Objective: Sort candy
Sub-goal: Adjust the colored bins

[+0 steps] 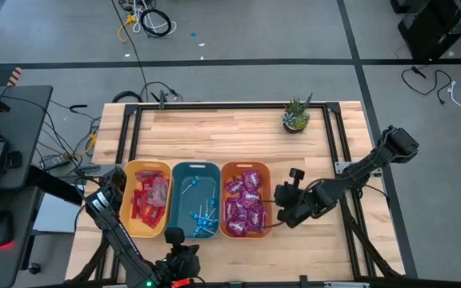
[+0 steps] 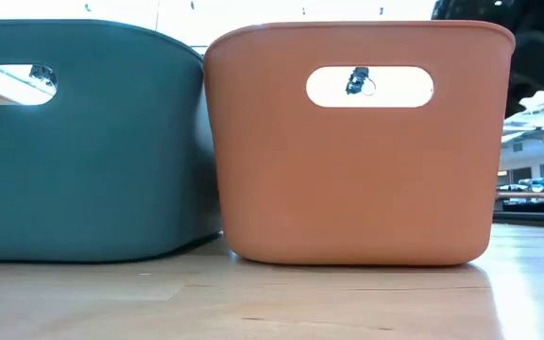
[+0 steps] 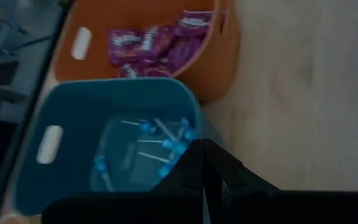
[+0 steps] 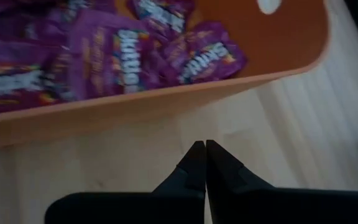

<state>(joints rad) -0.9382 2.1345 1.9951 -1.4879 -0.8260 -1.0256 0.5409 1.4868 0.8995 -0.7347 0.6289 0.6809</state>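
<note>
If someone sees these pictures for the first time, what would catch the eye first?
Three bright bins stand side by side at the table's near edge: the yellow bin with red packets, the teal bin with blue lollipops, the orange bin with purple packets. A small potted plant stands alone at the far edge.

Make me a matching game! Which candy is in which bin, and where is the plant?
Things:
1. red packets
2. lollipops
3. purple packets
4. plant

Places:
A. teal bin
B. bare table, far edge
C. yellow bin
D. orange bin

Pairs: 1-C, 2-A, 3-D, 4-B
</note>
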